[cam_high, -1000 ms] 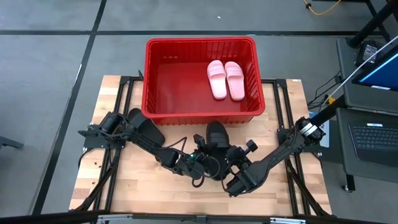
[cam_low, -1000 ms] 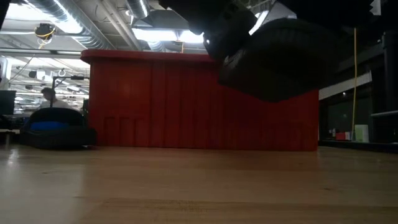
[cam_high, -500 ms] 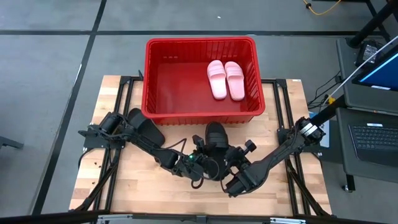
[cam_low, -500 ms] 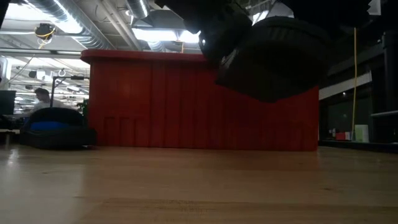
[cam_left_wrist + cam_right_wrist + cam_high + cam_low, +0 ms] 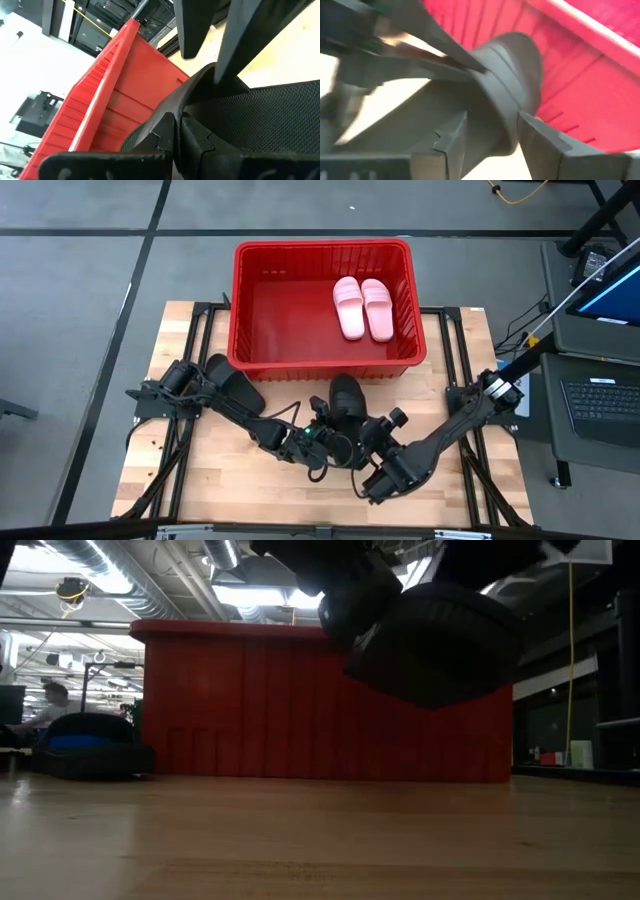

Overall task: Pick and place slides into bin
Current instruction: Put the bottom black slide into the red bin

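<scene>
Compared with one second before, the right gripper (image 5: 372,442) has let go of the black slide (image 5: 346,397) and moved back a little toward the front edge of the table (image 5: 200,490); its fingers (image 5: 451,137) now stand apart, on either side of the sandal's end, and hold nothing. The left gripper (image 5: 322,418) has closed during the same time and now clamps the black slide alone, in the air just in front of the red bin (image 5: 320,255).

The low view shows that the black slide (image 5: 435,645) hangs clear above the wood, tilted; from above this cannot be seen. The high view alone shows inside the bin, where two pink slides (image 5: 362,307) lie side by side near the right wall, and a second black slide (image 5: 236,385) rests on the table beside the left arm. In the left wrist view the mesh surface of the sandal (image 5: 260,110) fills the lower right of the frame, with the bin's ribbed wall (image 5: 125,95) behind it.
</scene>
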